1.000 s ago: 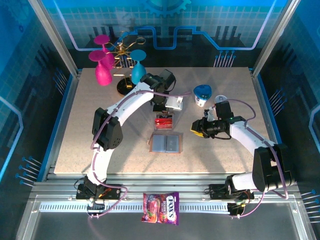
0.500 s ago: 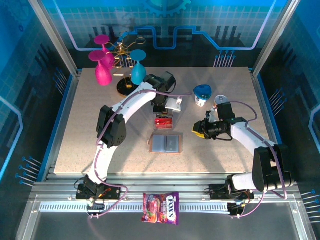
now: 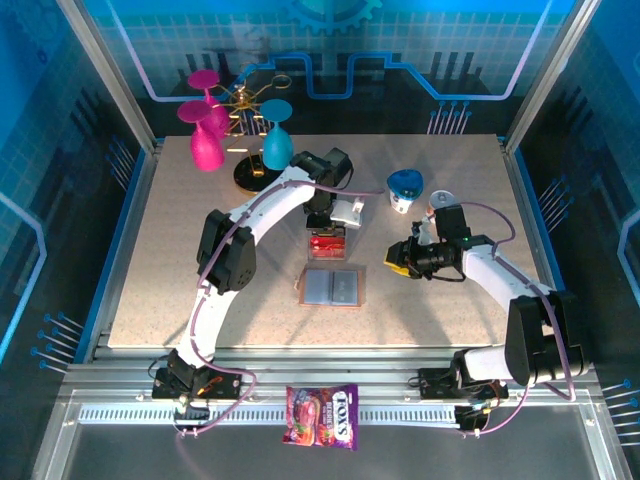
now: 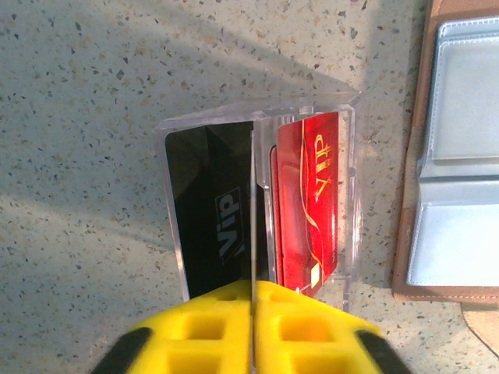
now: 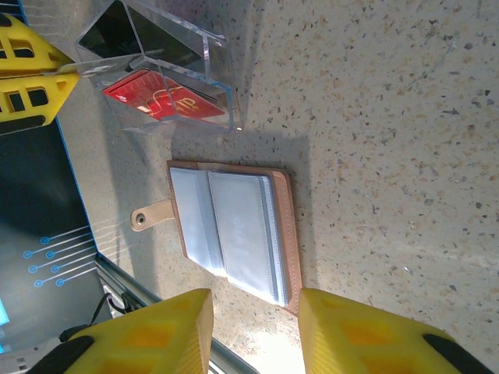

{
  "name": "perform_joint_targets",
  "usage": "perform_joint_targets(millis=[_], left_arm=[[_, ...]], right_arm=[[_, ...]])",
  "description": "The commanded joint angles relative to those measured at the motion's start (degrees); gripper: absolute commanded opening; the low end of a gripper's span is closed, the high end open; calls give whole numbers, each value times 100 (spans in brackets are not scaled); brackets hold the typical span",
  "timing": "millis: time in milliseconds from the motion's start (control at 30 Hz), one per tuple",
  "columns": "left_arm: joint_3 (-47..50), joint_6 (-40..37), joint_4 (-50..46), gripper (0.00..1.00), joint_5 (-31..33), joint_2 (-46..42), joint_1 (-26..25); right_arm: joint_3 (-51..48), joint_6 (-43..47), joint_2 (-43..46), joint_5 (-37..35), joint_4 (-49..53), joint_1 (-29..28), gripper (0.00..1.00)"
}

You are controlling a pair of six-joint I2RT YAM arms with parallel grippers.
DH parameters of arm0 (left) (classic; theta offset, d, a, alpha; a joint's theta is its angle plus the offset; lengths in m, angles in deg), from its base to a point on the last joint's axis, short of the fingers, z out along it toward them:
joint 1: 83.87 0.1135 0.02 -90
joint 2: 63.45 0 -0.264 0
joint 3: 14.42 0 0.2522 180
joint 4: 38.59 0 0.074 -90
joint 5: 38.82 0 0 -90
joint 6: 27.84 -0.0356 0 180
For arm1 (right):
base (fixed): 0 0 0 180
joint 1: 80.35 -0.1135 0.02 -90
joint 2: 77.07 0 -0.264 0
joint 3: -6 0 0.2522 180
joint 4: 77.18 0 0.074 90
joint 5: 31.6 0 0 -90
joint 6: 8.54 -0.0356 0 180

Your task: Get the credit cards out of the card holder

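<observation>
The card holder (image 3: 333, 288) lies open and flat on the table, grey-blue pockets up (image 5: 234, 226), brown edge showing (image 4: 460, 156). Just beyond it stands a clear acrylic box (image 4: 347, 109) with a red credit card (image 4: 308, 202) and a black "VIP" card (image 4: 214, 210) inside. My left gripper (image 4: 253, 292) hangs over the box (image 3: 327, 243), its yellow pads almost touching on a thin card seen edge-on. My right gripper (image 5: 253, 300) is open and holds nothing. It hovers to the right of the holder (image 3: 392, 258).
A purple-red candy packet (image 3: 322, 415) lies on the near rail. At the back stand a blue-lidded cup (image 3: 404, 187), a white round object (image 3: 441, 199), and pink (image 3: 205, 140) and teal (image 3: 277, 145) glasses by a gold stand.
The left arm's elbow has shifted slightly right while its gripper stays over the clear box. The right arm and the card holder have not moved.
</observation>
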Motion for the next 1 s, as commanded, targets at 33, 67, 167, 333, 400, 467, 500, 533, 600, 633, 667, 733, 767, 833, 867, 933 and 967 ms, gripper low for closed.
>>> perform_joint_targets(millis=[33,67,167,333,400,467,500,533,600,633,667,733,767,833,867,933,967], left_arm=[[-154,10,-89,26,-73,-23,51],[-154,27,-58,28,-71,-43,53],[-154,30,13,31,-41,-91,56],[-147,51,50,33,1,-139,60],[-120,81,68,33,-21,-165,62],[-110,128,77,33,-56,-201,55],[-111,166,77,33,-87,-228,56],[-114,206,74,34,-126,-258,56],[-97,349,35,33,-236,-330,62],[-72,446,29,33,-271,-369,57],[20,596,81,33,-312,-442,55],[308,933,305,33,-367,-622,62],[495,1127,463,32,-429,-741,47],[851,1545,770,33,-541,-962,20],[1061,1743,933,33,-594,-1097,0],[1455,2145,1230,34,-623,-1339,-38],[1634,2363,1382,34,-641,-1476,-46]], right_arm=[[-78,69,113,71,93,85,36],[-77,69,114,71,97,85,36],[-79,69,122,90,80,83,36],[-93,60,166,81,75,86,36],[-110,43,180,89,57,85,36],[-120,40,196,99,45,80,36],[-129,30,201,103,24,84,36],[-134,25,206,102,20,85,36],[-156,3,187,124,-39,80,36],[-155,-2,169,134,-57,85,36],[-148,-8,150,147,-77,79,36],[-116,-10,106,168,-96,84,36],[-96,-3,84,188,-94,69,36],[-60,6,57,199,-88,55,36],[-43,13,60,192,-79,36,36],[-25,16,44,169,-86,9,36],[-24,5,18,173,-96,-6,36]])
